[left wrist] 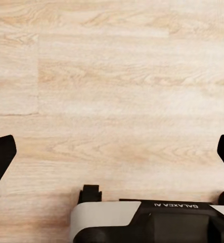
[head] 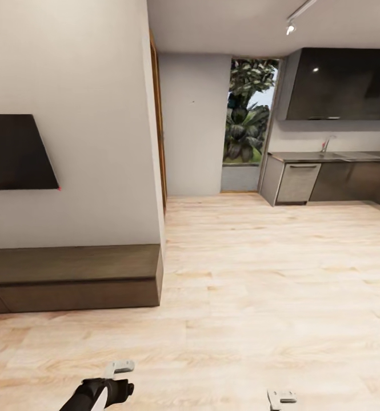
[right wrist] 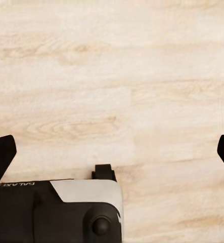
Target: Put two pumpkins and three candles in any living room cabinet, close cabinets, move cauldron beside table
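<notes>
the cabinet point(head: 70, 277), the long low dark brown wall unit, sits shut against the white wall at the left of our head view, under a dark wall panel point(head: 15, 151), with no pumpkin, candle or cauldron on it that we can make out. we stand on pale wood floor point(head: 258, 274) with the grey kitchen point(head: 327, 177) well off to the right, beyond a window full of green leaves point(head: 248, 111). our left gripper point(head: 120, 368) and right gripper point(head: 281, 397) hang low at the bottom edge of the head view; in the left wrist view the left gripper point(left wrist: 112, 152) has its jaws spread wide over bare planks with nothing between them, and in the right wrist view the right gripper point(right wrist: 112, 152) shows the same, jaws spread and empty.

we judge this a travelling moment with the collecting not yet under way. the risks from here are mostly of navigation. the wall corner point(head: 158, 171) stands close beside our path, and a careless turn of the base could swing the left arm into it or into the cabinet's end. heading on toward the kitchen would take us to the wrong cabinets, the grey ones the task does not count. with arms carried this low, a hasty approach could also knock a drawer front before we are lined up to pull it.
</notes>
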Robot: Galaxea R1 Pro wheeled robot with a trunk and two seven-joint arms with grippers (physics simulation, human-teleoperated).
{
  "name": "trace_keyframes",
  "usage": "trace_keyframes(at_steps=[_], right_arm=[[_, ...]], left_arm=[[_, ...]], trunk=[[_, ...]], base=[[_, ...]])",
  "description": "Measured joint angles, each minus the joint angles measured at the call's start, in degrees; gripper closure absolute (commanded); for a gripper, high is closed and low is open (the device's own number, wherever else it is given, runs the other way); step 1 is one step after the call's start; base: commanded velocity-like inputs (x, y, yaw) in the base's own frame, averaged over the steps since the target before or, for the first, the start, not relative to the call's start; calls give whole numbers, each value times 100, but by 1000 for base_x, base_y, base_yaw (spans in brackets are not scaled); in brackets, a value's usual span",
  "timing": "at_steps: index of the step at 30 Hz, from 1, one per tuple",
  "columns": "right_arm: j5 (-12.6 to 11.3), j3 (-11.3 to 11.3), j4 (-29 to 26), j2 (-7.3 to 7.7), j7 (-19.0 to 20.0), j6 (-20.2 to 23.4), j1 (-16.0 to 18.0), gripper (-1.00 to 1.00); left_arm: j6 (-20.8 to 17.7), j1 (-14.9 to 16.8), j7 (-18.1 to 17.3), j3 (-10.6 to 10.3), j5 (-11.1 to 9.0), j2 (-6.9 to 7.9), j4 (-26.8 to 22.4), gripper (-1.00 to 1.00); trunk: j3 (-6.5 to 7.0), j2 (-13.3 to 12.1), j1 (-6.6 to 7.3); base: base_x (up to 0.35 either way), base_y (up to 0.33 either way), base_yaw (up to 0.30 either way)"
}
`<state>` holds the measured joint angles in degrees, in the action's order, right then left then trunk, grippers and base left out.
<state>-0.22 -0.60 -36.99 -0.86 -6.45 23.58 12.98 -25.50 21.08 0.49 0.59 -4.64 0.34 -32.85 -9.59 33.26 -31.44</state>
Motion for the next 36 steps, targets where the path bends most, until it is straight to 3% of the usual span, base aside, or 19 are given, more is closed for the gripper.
trace_keyframes(at_steps=[11, 22, 36], right_arm=[[-1, -3, 566, -36, 27, -137, 1, -100], [-6, 5, 590, -28, 21, -162, 1, -100], [-3, 5, 589, -35, 26, -242, 0, -100]], left_arm=[[137, -1, -30, 4, -77, -26, 108, -100], [124, -1, -59, 4, -92, -42, 87, -100], [124, -2, -51, 5, -227, -45, 86, -100]], trunk=[[0, -1, -3], [195, -441, 238], [331, -1005, 547]], base=[[137, 0, 0], [2, 0, 0], [0, 0, 0]])
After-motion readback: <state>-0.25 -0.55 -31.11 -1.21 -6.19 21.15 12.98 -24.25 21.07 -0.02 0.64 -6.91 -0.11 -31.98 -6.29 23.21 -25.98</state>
